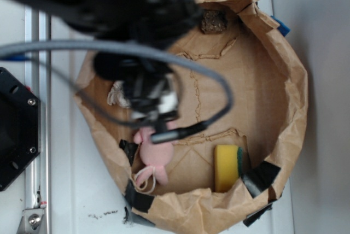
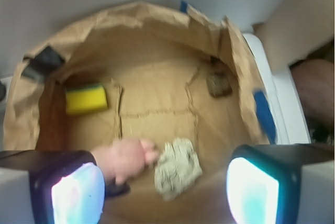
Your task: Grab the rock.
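Wrist view: your gripper (image 2: 166,192) wide open, empty, over paper wad (image 2: 178,167). Rock (image 2: 218,84) untouched at far wall of paper bag (image 2: 157,14). Approach and grasp both remain.

A white tabletop (image 1: 71,190) carries a shallow round tray of crumpled brown paper (image 1: 290,108), patched at the rim with black tape. Beside the tray on the left lies a black hexagonal base plate (image 1: 16,130). A few dark crumbs (image 1: 103,213) speckle the white surface near it.
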`<state>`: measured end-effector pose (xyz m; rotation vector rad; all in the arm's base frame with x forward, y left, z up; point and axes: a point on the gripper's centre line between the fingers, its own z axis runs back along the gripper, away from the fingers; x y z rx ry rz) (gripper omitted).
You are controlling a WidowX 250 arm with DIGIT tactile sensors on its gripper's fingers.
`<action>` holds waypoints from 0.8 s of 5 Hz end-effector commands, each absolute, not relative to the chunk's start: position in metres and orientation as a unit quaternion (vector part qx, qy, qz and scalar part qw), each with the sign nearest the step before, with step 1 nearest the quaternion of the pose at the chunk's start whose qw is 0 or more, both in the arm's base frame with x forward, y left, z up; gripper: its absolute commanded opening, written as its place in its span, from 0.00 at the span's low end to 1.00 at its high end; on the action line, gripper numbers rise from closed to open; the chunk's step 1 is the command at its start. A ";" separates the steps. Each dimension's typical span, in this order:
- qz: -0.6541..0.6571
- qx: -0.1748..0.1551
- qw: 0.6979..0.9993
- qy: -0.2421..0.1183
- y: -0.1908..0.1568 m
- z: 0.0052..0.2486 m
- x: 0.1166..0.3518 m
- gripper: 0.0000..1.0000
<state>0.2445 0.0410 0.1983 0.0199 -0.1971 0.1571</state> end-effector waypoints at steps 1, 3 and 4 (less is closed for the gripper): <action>0.083 0.016 0.989 -0.121 0.045 0.202 0.267 1.00; 0.083 0.016 0.989 -0.121 0.045 0.202 0.267 1.00; 0.132 0.038 0.987 -0.088 0.048 0.177 0.255 1.00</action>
